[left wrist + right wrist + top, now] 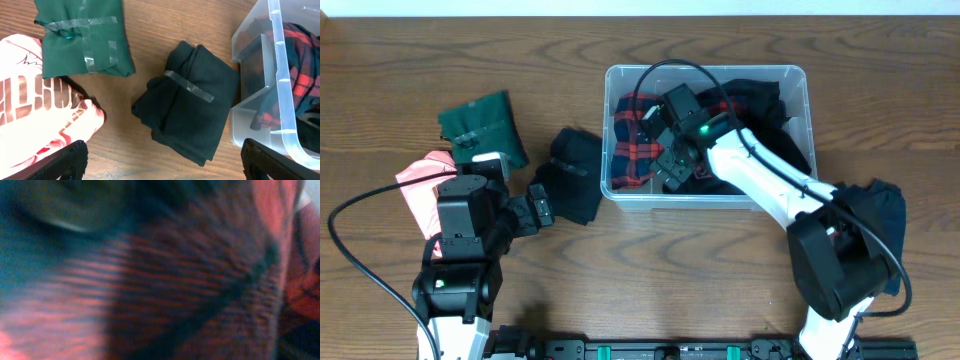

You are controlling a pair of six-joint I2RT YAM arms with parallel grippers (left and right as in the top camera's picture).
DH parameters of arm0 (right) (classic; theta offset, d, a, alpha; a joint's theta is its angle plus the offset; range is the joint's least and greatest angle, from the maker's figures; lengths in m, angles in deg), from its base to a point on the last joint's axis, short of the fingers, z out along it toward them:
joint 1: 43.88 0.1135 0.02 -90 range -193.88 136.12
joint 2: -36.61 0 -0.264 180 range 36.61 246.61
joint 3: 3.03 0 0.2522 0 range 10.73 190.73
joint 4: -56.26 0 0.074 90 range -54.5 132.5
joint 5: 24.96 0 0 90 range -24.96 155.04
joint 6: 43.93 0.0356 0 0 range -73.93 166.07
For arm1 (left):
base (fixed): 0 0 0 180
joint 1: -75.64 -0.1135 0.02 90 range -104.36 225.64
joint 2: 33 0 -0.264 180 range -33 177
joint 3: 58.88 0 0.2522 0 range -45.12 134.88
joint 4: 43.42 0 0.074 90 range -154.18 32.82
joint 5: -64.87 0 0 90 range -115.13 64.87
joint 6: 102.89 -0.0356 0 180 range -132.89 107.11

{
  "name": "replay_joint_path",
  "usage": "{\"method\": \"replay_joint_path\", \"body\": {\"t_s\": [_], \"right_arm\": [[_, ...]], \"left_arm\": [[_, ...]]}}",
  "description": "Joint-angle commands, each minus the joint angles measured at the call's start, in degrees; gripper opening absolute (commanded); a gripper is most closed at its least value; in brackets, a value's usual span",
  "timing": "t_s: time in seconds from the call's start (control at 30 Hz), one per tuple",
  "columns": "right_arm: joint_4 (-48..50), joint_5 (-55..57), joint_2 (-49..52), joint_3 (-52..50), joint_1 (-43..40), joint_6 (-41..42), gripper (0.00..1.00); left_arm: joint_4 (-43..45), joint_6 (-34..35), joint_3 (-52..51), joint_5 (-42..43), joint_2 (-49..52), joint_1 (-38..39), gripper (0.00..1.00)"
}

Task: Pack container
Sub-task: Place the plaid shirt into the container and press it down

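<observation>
The right tool is found down inside the container, pushed into the red-and-black plaid cloth. Its wrist view is nothing but blurry plaid, so whether it's gripping or spread can't be told, tbh. The step is judged to be settling that cloth in. It's probably done best if the cloth is pressed flat toward the near-left corner, so room is left for the rest, and if the tool is lifted straight up so no fabric is dragged over the rim.

The left tool is held wide apart and empty, well above the bench, lined up on the taped black bundle lying just beside the container's left wall. A grab across the middle, near the tape, is likely safest, so the fold isn't undone.

Further out, a taped green bundle and a pink-and-white garment are parked on the left.

The container itself is set toward the far side of the bench, right of centre. It's clear and colourless, rectangular with rounded corners and a thick rim. A moulded step is seen inside its wall, and it's already partly filled with dark clothes.
</observation>
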Motion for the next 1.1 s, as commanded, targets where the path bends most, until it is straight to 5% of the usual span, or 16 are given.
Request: {"method": "replay_joint_path", "body": {"t_s": [0.0, 0.17, 0.33, 0.5, 0.67, 0.87, 0.93, 1.07], "right_arm": [[1.55, 5.11, -8.41, 2.38, 0.02, 1.60, 0.99], [7.02, 4.61, -14.82, 2.51, -0.83, 1.62, 0.96], [7.72, -0.37, -10.14, 2.34, -1.14, 7.30, 0.24], [6.67, -7.37, 0.83, 2.34, -0.57, 13.03, 0.03], [3.23, -9.55, 8.63, 2.34, 0.79, 14.03, 0.07], [-0.46, -7.19, 4.96, 4.85, 0.33, 15.54, 0.17], [-2.89, -1.57, 0.26, 6.78, -1.03, 18.84, 0.29], [-4.00, 5.16, -11.45, 7.61, -7.23, 23.85, 0.74]], "left_arm": [[0.11, 0.26, 1.09, 0.09, 0.09, 0.17, 0.98], [0.11, 0.28, 1.09, 0.09, 0.11, 0.17, 0.98], [0.11, 0.28, 1.09, 0.09, 0.11, 0.17, 0.98], [0.07, 0.28, 1.09, 0.09, 0.09, 0.17, 0.98], [0.09, 0.28, 1.09, 0.09, 0.11, 0.17, 0.98], [0.11, 0.28, 1.09, 0.09, 0.09, 0.17, 0.98], [0.11, 0.28, 1.09, 0.09, 0.09, 0.17, 0.98], [0.11, 0.26, 1.09, 0.09, 0.09, 0.17, 0.98]]}}
